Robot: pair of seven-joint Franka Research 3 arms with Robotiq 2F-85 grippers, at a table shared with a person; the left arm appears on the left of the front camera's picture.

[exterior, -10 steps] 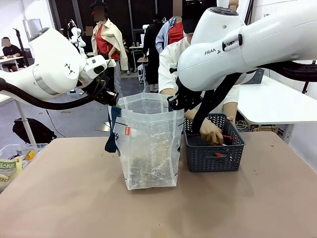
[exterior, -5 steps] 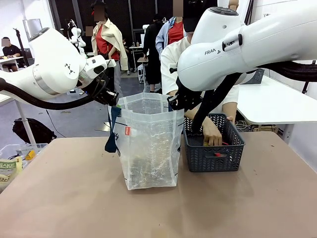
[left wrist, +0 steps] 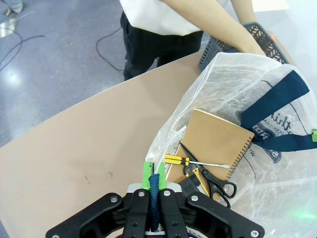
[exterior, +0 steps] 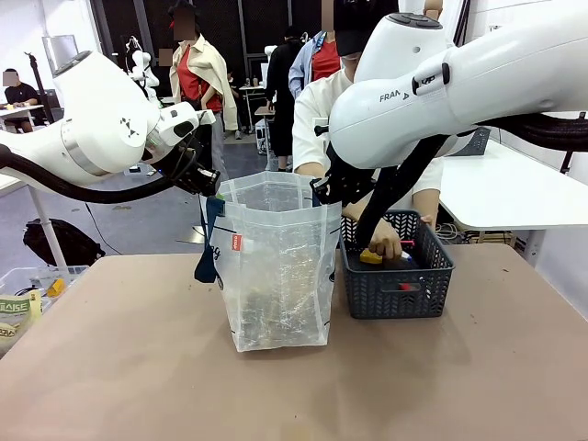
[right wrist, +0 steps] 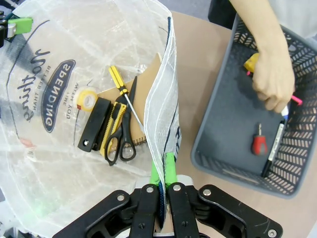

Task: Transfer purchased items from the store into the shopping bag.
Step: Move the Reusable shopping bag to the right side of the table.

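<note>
The clear shopping bag (exterior: 276,266) stands mid-table, held open from both sides. My left gripper (exterior: 209,184) is shut on its dark blue strap handle (left wrist: 154,191). My right gripper (exterior: 323,191) is shut on the opposite rim (right wrist: 164,124). Inside the bag lie a brown spiral notebook (left wrist: 213,139), a yellow screwdriver (right wrist: 119,79), scissors (right wrist: 121,141) and a tape roll (right wrist: 86,99). The dark grey store basket (exterior: 397,285) sits right of the bag. The person's hand (right wrist: 272,82) is over it, gripping a yellow item (right wrist: 251,62). A red-handled tool (right wrist: 258,144) and a black marker (right wrist: 273,148) rest on the basket floor.
A person stands at the far side behind the basket, arm (left wrist: 208,25) reaching down into it. A clear bin (exterior: 28,294) of goods sits at the table's left edge. Bare tabletop (exterior: 294,395) lies in front of the bag. A white table (exterior: 514,193) stands at the right.
The person's hand has risen from the basket floor with a yellow item in it. Both arms and the bag have stayed still.
</note>
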